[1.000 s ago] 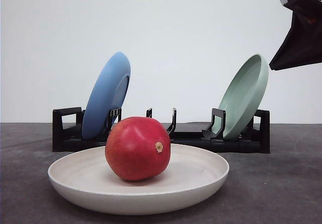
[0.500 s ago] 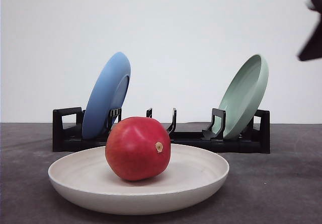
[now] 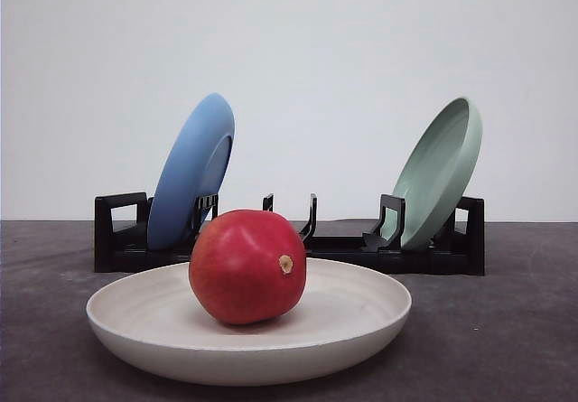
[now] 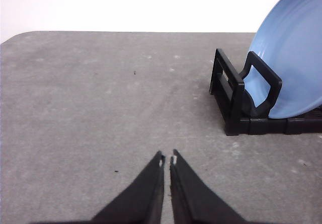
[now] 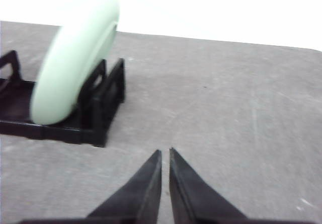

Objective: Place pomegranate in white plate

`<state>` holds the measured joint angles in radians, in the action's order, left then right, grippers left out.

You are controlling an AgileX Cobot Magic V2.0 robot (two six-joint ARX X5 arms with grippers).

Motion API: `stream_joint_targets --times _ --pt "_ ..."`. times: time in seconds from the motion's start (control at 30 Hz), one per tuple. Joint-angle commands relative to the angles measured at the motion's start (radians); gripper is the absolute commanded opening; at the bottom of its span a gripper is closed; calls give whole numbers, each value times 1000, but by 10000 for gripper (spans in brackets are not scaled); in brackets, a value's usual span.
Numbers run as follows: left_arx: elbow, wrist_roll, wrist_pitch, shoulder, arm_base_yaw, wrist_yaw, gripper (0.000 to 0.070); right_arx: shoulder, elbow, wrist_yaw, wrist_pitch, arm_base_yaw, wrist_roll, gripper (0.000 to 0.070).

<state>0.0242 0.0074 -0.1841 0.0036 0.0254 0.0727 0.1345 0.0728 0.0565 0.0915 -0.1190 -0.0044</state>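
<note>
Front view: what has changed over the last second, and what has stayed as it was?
A dark arm part at the upper right edge one second ago slid out to the right, was almost gone half a second ago, and has now left the front view. Nothing was grasped or released. The pomegranate stays in the white plate; the blue plate and green plate stay leaning in the black rack.

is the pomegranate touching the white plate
Touching. In the front view the pomegranate sits inside the white plate, its underside resting on the plate's floor with no gap beneath it.
</note>
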Motion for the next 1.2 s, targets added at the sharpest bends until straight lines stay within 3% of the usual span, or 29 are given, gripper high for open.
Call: stream_joint_targets --times 0.0,0.33,1.17 --pt "-12 0 0 -1 0 -5 0 -39 -22 0 -14 10 -4 23" --pt "-12 0 0 -1 0 -5 0 -131 -62 -4 -17 68 5 23" --pt "-12 0 0 -1 0 -5 0 -131 -62 -3 -17 68 4 23"
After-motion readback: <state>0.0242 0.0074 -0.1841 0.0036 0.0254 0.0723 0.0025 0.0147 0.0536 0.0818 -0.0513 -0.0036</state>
